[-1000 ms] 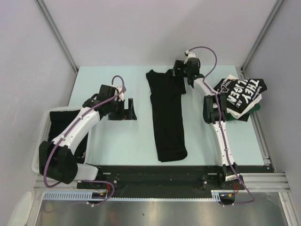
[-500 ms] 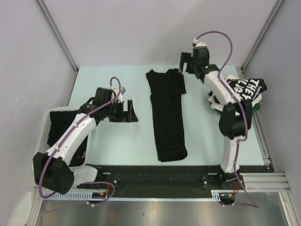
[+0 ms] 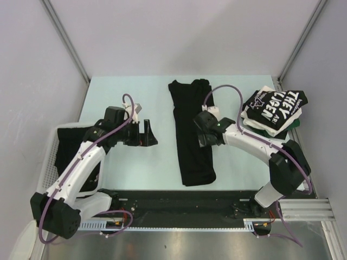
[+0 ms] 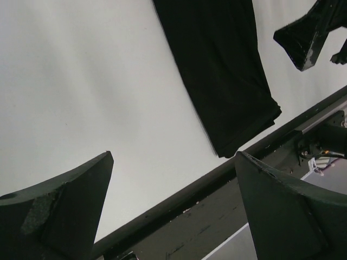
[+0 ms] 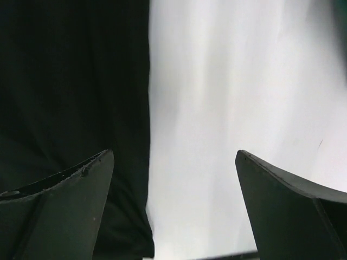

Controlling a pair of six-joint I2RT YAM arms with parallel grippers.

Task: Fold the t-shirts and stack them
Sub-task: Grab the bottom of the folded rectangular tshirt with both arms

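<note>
Top external — right gripper (image 3: 206, 140) over folded t-shirt (image 3: 191, 162).

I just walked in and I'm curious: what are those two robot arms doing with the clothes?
They are folding t-shirts. A black t-shirt lies mid-table as a long folded strip. The right gripper hovers open over its right edge; the left gripper is open above bare table, holding nothing. Folded shirts sit stacked on the right, and another dark shirt waits in the white basket.

"THEY" in white, folded t-shirt (image 3: 274, 105) (rest illegible)
</note>
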